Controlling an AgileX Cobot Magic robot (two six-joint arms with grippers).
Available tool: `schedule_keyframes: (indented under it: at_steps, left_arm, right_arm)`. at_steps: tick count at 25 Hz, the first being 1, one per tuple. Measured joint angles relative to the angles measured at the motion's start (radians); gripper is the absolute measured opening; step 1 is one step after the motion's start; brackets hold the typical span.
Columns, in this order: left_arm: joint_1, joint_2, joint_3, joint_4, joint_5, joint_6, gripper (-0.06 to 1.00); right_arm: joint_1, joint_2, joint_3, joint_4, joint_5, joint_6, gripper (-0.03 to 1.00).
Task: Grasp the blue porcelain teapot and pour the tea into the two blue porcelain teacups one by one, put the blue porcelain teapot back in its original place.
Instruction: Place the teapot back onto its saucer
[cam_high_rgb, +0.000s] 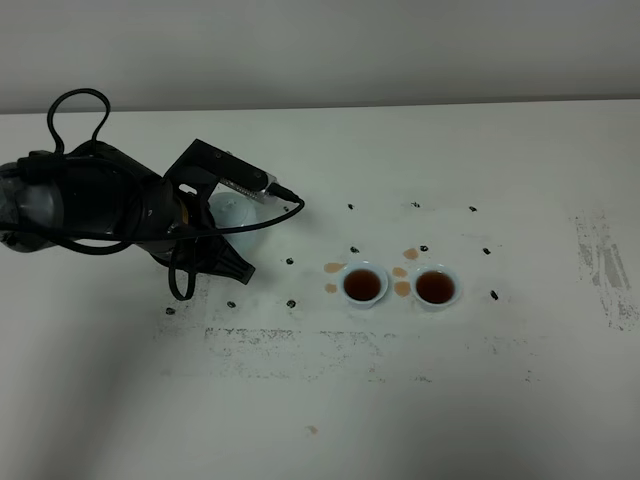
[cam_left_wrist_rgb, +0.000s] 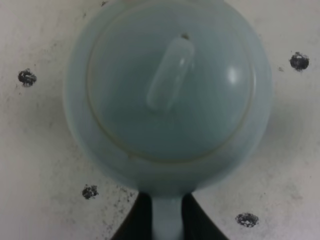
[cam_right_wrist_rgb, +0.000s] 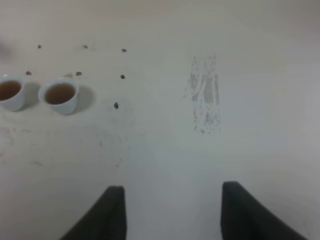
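Observation:
The blue porcelain teapot (cam_left_wrist_rgb: 167, 95) fills the left wrist view from above, lid and knob up, among black dots on the white table. My left gripper (cam_left_wrist_rgb: 167, 225) is shut on its loop handle, a dark finger on each side. In the exterior view the left arm covers part of the teapot (cam_high_rgb: 235, 212). The two blue porcelain teacups (cam_high_rgb: 362, 285) (cam_high_rgb: 435, 288) stand side by side at the centre, both holding brown tea. They also show in the right wrist view (cam_right_wrist_rgb: 11, 91) (cam_right_wrist_rgb: 60, 95). My right gripper (cam_right_wrist_rgb: 175, 215) is open over bare table, far from the cups.
Small brown tea spills (cam_high_rgb: 410, 254) lie around the cups, and another drop (cam_high_rgb: 313, 431) sits near the front edge. Black marker dots ring the teapot and cup spots. A scuffed grey patch (cam_high_rgb: 605, 265) marks the table's right side. The right arm is out of the exterior view.

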Motion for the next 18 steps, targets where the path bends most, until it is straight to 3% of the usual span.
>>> schedule_keyframes:
  at_steps: [7,13,18]
  left_arm:
    - [0.000,0.000,0.017,-0.022,-0.010,0.000,0.04]
    - [0.001,0.000,0.091,-0.024,-0.119,-0.001,0.04]
    - [0.001,0.000,0.095,-0.024,-0.135,-0.002,0.04]
  right_arm:
    - [0.000,0.000,0.000,0.000,0.000,0.000,0.42]
    - [0.000,0.000,0.000,0.000,0.000,0.000,0.42]
    - [0.000,0.000,0.000,0.000,0.000,0.000,0.42]
